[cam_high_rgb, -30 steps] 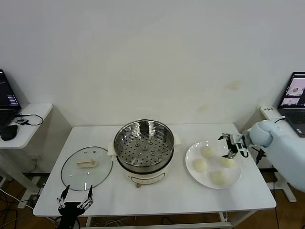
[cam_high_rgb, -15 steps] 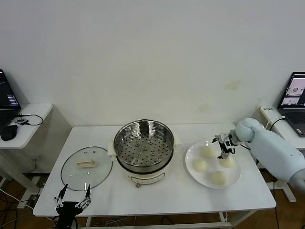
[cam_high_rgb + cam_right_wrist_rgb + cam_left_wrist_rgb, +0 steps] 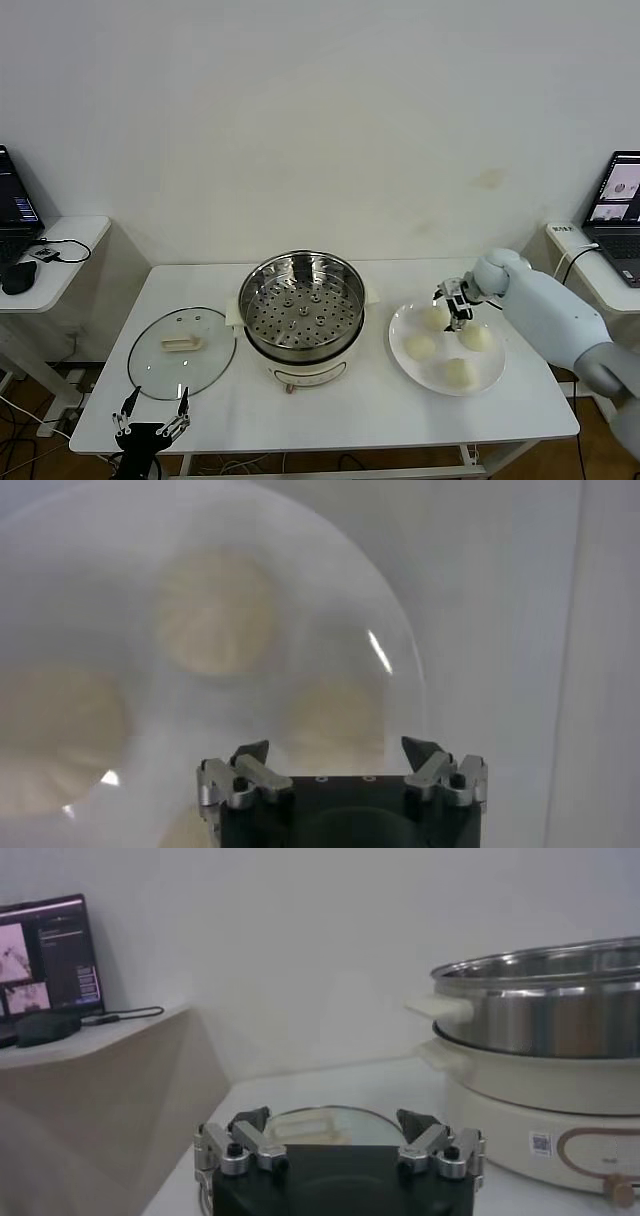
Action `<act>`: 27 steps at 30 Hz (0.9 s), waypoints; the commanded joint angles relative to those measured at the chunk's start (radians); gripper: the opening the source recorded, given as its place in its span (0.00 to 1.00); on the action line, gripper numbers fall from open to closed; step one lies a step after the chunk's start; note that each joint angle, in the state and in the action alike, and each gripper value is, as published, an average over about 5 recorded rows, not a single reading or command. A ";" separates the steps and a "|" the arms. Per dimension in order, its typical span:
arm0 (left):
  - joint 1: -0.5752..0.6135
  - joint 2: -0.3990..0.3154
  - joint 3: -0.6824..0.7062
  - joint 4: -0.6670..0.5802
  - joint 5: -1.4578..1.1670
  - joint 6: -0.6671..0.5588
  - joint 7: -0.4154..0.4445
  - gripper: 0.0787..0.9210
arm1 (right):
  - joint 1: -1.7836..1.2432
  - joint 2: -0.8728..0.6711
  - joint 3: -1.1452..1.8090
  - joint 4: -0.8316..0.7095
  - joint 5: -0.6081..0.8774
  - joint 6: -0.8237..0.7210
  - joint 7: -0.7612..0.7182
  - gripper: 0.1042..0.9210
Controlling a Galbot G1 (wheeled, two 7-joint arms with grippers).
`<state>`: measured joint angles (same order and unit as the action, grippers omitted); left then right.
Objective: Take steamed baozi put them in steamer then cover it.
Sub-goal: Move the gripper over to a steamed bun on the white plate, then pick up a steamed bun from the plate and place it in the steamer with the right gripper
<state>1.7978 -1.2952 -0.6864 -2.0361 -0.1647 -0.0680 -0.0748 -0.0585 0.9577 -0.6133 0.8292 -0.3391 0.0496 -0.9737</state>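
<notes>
Four cream-white baozi lie on a white plate (image 3: 490, 375) right of the steamer (image 3: 303, 300): one at the back left (image 3: 434, 319), one at the front left (image 3: 419, 346), one at the back right (image 3: 477, 337), one at the front (image 3: 459, 372). My right gripper (image 3: 453, 306) is open and empty just above the back of the plate, over the back-left bun. In the right wrist view the buns show blurred below the gripper (image 3: 338, 752), the nearest one (image 3: 335, 720) under it. The empty steel steamer sits on its cream cooker base. The glass cover (image 3: 182, 350) lies flat left of the steamer.
My left gripper (image 3: 150, 413) is open and parked well above the table's front-left edge, near the cover (image 3: 325, 1124). Side tables with laptops stand at the far left (image 3: 15, 205) and far right (image 3: 620, 195).
My right gripper has moved left, from the plate's right rim to above the back-left bun. The left arm has barely shifted.
</notes>
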 commanded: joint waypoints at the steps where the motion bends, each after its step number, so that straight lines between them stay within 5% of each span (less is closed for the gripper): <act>1: 0.001 0.000 0.001 0.000 0.001 -0.001 0.000 0.88 | 0.008 0.044 -0.007 -0.050 -0.009 -0.001 0.000 0.88; 16: -0.002 -0.003 0.002 0.004 0.001 -0.002 -0.001 0.88 | 0.007 0.033 -0.011 -0.044 -0.033 0.000 -0.010 0.59; 27: -0.007 0.006 0.001 0.009 -0.008 -0.002 0.003 0.88 | 0.134 -0.098 -0.118 0.152 0.125 -0.031 -0.022 0.59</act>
<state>1.7896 -1.2887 -0.6858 -2.0267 -0.1727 -0.0700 -0.0724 -0.0049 0.9334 -0.6685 0.8607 -0.3130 0.0349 -0.9934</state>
